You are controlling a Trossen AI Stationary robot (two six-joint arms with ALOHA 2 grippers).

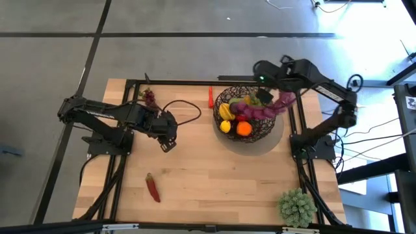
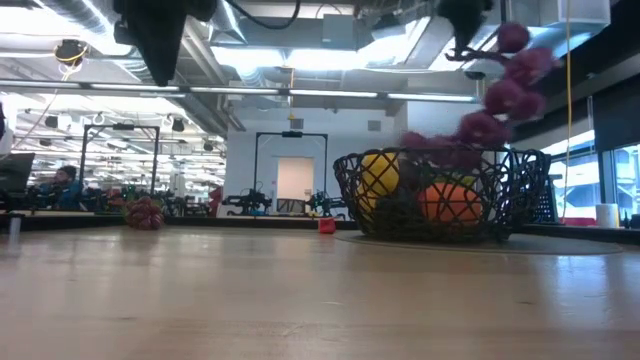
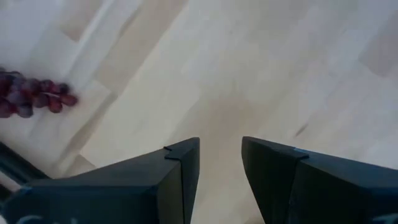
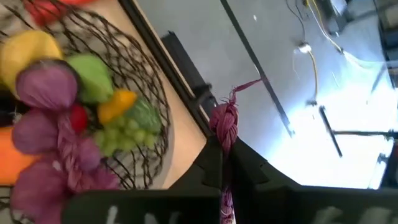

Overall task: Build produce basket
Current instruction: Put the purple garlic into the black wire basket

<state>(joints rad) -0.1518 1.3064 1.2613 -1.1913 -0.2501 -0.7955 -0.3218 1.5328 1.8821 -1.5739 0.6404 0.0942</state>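
The wooden worktop [image 1: 214, 175] carried the round dark wire basket [image 1: 229, 94] on its far right part. Inside lay an orange [image 1: 244, 129], a lemon [image 1: 225, 127], a yellow fruit [image 1: 225, 111] and, seen from the right wrist, a green apple [image 4: 92, 76] and green grapes [image 4: 124, 134]. A string of purple onions [image 1: 263, 109] hung half in the basket and half above its right rim, its twisted purple stem [image 4: 225, 127] pinched in the right claw [image 1: 268, 96], which was clamped shut on it above the basket's far right edge. In the low view the onions [image 2: 505, 75] trailed up and to the right of the basket [image 2: 440, 195].

The left claw [image 1: 167, 138] hovered over bare wood left of the basket, well apart from it, fingers [image 3: 180, 171] a narrow gap apart and holding nothing.

A spiky pale green plant ball [image 1: 297, 207] sat at the near right corner. A bunch of purple grapes [image 1: 149, 97] lay at the far left, a red chilli [image 1: 153, 188] at the near left, and a small red item [image 1: 210, 97] just left of the basket.
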